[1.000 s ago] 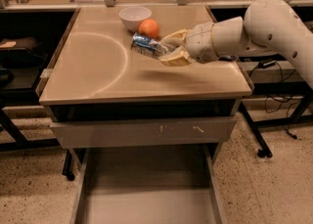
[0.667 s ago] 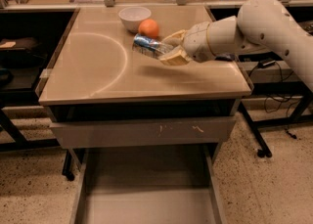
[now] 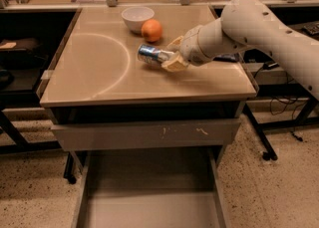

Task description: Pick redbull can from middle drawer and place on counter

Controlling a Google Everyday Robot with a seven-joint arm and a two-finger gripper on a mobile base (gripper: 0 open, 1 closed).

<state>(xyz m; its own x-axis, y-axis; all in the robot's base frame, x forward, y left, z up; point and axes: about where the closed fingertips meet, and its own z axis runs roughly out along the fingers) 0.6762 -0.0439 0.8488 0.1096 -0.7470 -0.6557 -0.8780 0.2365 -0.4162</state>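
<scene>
The redbull can (image 3: 150, 53), silver and blue, lies on its side over the middle of the beige counter (image 3: 99, 72), just in front of the orange. My gripper (image 3: 170, 56) reaches in from the right and is shut on the can's right end, with pale fingers (image 3: 174, 64) above and below it. I cannot tell whether the can rests on the counter or hangs just above it. The middle drawer (image 3: 149, 192) is pulled open below and its grey bottom is bare.
An orange (image 3: 151, 30) and a white bowl (image 3: 137, 18) stand at the back of the counter, close behind the can. A closed grey drawer front with white scratches (image 3: 149, 133) sits above the open drawer. Cluttered tables stand behind and to both sides.
The gripper with the can has shifted slightly to the left and a little lower over the counter. The drawer, orange and bowl have not moved.
</scene>
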